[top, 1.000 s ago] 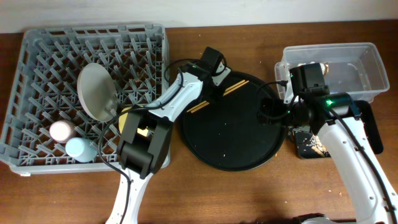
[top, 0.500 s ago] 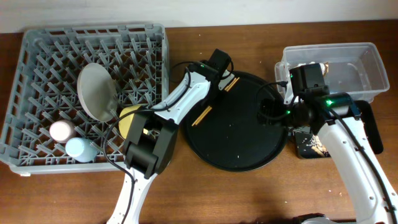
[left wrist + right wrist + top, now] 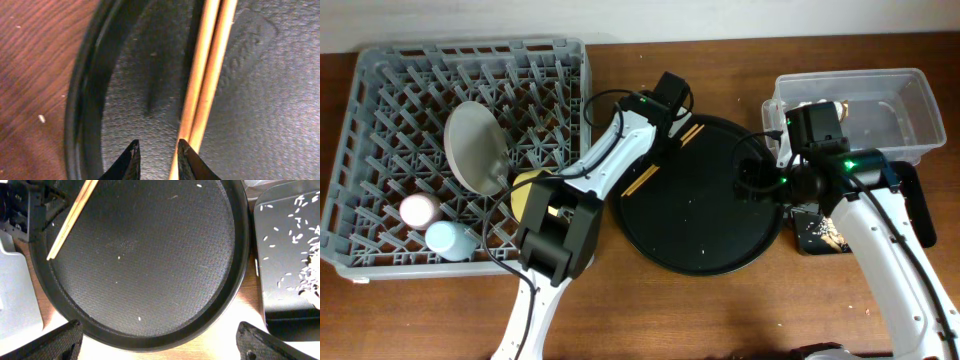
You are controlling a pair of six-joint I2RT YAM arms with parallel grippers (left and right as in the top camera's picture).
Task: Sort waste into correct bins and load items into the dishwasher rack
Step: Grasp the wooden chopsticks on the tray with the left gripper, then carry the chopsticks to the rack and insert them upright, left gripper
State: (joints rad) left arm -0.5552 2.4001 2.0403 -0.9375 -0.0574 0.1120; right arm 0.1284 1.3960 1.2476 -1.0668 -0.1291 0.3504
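Left wrist: left gripper [image 3: 157, 152] narrowly parted, nothing between its jaws, with the chopsticks [image 3: 209, 75] touching the 3 o'clock finger. Meanwhile the right gripper [image 3: 165, 341] gapes wide and empty over the round black tray [image 3: 165, 240].

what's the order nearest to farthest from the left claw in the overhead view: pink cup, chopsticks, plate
1. chopsticks, on the round tray, right at the left claw
2. plate, standing mid rack
3. pink cup, farther into the rack, beside the blue cup
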